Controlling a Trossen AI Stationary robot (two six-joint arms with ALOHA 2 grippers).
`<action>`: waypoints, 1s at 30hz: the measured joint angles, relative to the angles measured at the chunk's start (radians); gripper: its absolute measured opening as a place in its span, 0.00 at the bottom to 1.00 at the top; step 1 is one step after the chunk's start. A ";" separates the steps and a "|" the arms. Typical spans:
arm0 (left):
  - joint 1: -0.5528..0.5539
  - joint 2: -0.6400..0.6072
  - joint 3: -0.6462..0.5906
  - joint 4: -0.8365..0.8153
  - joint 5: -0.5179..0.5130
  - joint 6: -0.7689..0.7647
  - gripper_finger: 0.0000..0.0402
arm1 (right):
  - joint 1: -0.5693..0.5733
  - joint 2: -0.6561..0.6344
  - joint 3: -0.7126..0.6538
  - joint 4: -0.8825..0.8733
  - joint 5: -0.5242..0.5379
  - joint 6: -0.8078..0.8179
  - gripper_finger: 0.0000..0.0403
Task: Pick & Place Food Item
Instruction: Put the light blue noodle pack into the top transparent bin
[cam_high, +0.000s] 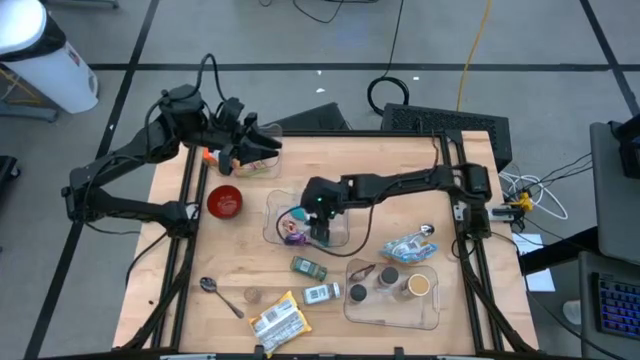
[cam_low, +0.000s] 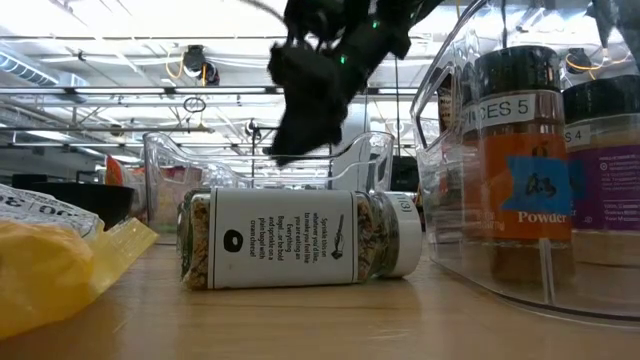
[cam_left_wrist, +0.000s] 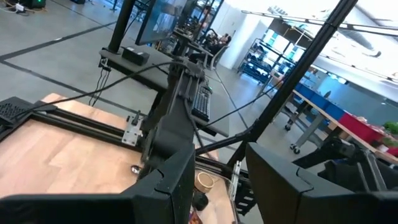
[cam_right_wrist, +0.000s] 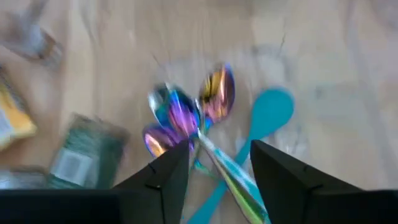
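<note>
My right gripper (cam_high: 318, 232) hovers open over a clear tray (cam_high: 272, 212) at the table's middle. In the tray lie iridescent spoons (cam_right_wrist: 186, 115) and a teal spoon (cam_right_wrist: 267, 115). One iridescent spoon's handle (cam_right_wrist: 231, 177) lies well below the gap between my open fingers (cam_right_wrist: 219, 149), and I see no touch. A spice jar (cam_low: 300, 240) lies on its side on the table, nearer than the tray, with a second jar (cam_high: 322, 293) beside it. My left gripper (cam_high: 262, 150) waits open and level, raised at the far left, with nothing between its fingers (cam_left_wrist: 221, 155).
A red bowl (cam_high: 225, 200) stands left of the tray. A clear bin (cam_high: 432, 310) with spice jars (cam_low: 520, 160) sits near right, a blue-white packet (cam_high: 410, 245) beside it. A yellow packet (cam_high: 275, 320) and a metal spoon (cam_high: 215, 290) lie near the front edge.
</note>
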 joint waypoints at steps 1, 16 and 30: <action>0.000 -0.007 0.000 -0.003 0.000 0.000 0.37 | -0.001 -0.017 0.000 -0.001 0.001 0.000 0.43; -0.001 -0.255 0.001 -0.180 -0.055 0.070 0.37 | -0.025 -0.271 0.000 0.137 0.001 -0.005 0.42; -0.180 -0.314 -0.003 -0.468 -0.335 0.155 0.37 | 0.042 -0.496 0.000 -0.247 -0.072 -0.037 0.40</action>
